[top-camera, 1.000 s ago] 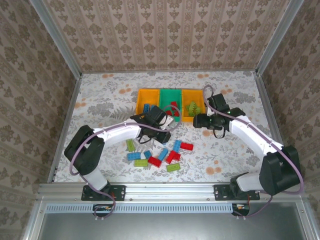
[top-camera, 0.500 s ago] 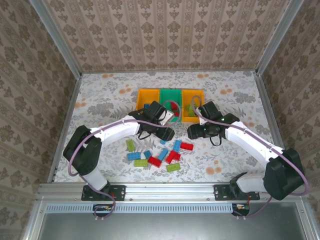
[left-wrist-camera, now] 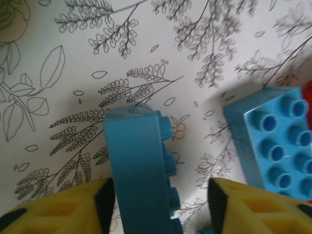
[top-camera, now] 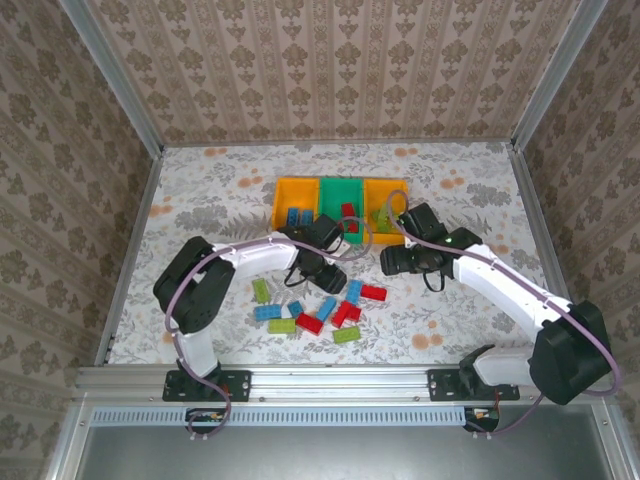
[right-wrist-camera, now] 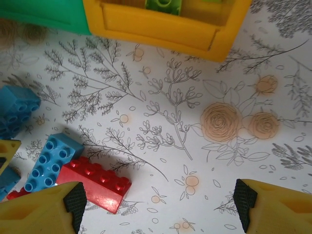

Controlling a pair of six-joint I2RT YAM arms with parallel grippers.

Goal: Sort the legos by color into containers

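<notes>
Studded plastic bricks point(top-camera: 322, 312) on a flower-printed table point(top-camera: 220, 190)
Left gripper point(left-wrist-camera: 158, 204) gapes around an upended blue brick point(left-wrist-camera: 139, 165); right gripper point(right-wrist-camera: 156, 200) has its yellow fingers point(right-wrist-camera: 39, 209) spread wide

I saw damask-patterned beige wallpaper point(top-camera: 330, 70) on three sides; floral white tablecloth point(top-camera: 220, 190), evenly lit; aluminium posts point(top-camera: 112, 75) at back corners, rail point(top-camera: 340, 378) along near edge.

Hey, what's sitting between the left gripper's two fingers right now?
A blue brick on its edge, seen in the left wrist view, close to one finger with a gap to the other.
</notes>
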